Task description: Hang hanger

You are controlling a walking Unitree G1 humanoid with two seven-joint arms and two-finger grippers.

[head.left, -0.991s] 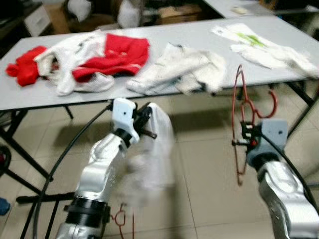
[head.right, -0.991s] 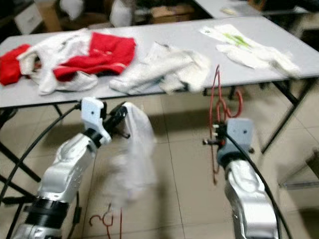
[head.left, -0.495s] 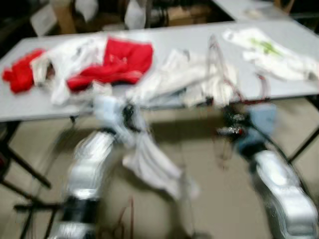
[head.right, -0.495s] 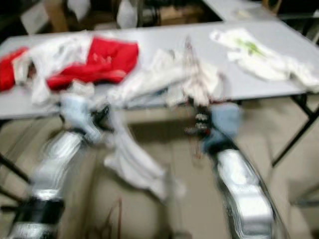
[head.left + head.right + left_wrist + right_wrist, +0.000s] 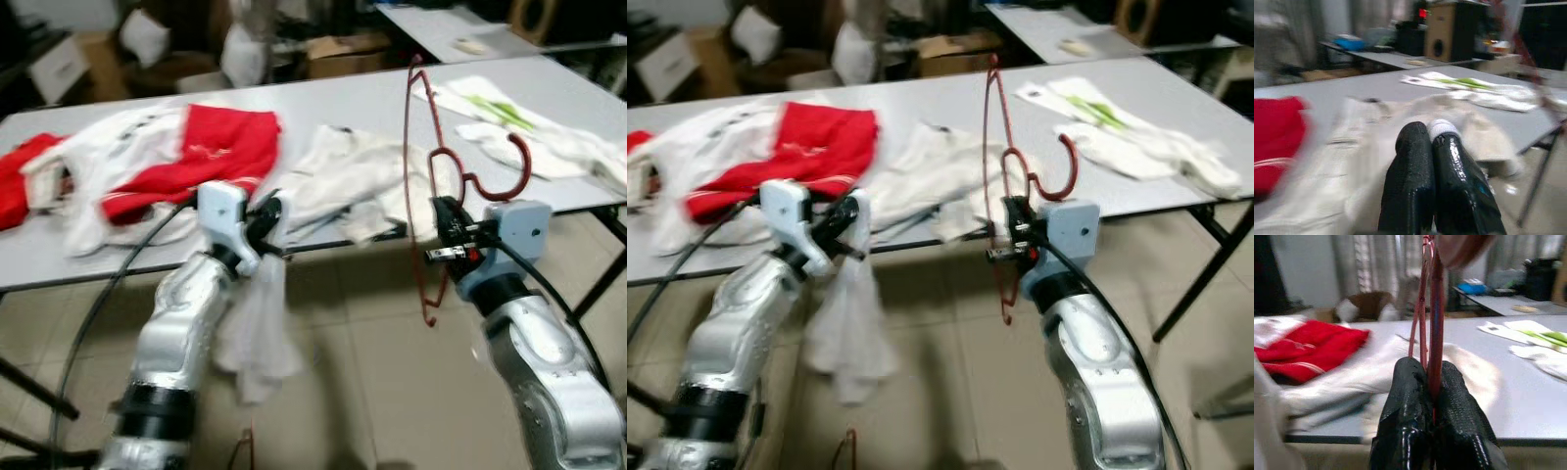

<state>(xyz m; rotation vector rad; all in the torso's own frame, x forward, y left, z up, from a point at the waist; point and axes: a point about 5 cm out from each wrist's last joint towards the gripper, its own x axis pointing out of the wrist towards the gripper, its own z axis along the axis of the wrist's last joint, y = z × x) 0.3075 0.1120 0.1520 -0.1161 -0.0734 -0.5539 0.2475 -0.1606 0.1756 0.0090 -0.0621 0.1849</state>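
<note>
Before the table (image 5: 353,98): left gripper (image 5: 266,217) pinched on white cloth (image 5: 257,328) hanging below table edge; right gripper (image 5: 443,227) clamped on red hanger (image 5: 416,176), held upright just before table edge. Farther, on table: white shirt (image 5: 358,176), red garment (image 5: 211,152).

The grey desk (image 5: 353,93) carries a red garment (image 5: 211,157), white clothes (image 5: 367,176) and a white-green garment (image 5: 495,98).
</note>
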